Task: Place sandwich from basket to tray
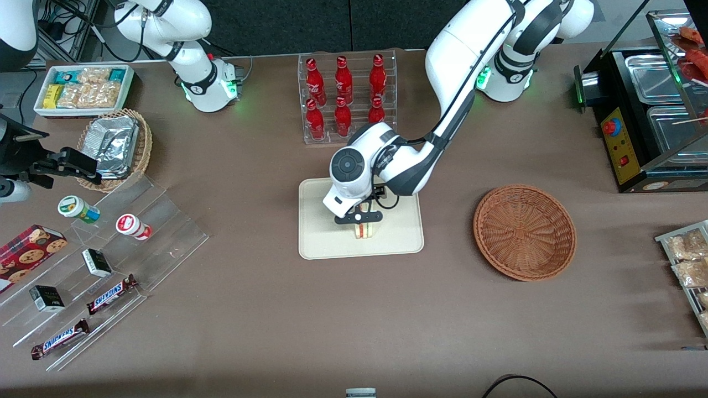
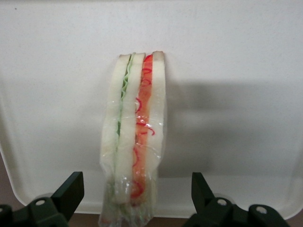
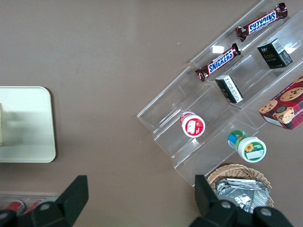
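The sandwich [image 1: 365,230] stands on its edge on the cream tray [image 1: 326,243], wrapped in clear film. In the left wrist view the sandwich [image 2: 135,137] shows white bread with green and red filling, resting on the tray [image 2: 227,71]. My left gripper [image 1: 360,218] hangs just above it and is open. Its black fingers [image 2: 71,189] stand well apart on either side of the sandwich's near end, with a clear gap to each. The reddish-brown basket [image 1: 524,232] sits empty beside the tray, toward the working arm's end of the table.
A clear rack of red bottles [image 1: 347,97] stands farther from the front camera than the tray. Acrylic steps with snacks [image 1: 105,260], a tan foil-pack basket [image 1: 116,146] and a white bin [image 1: 83,88] lie toward the parked arm's end. A black display case [image 1: 652,116] stands past the basket.
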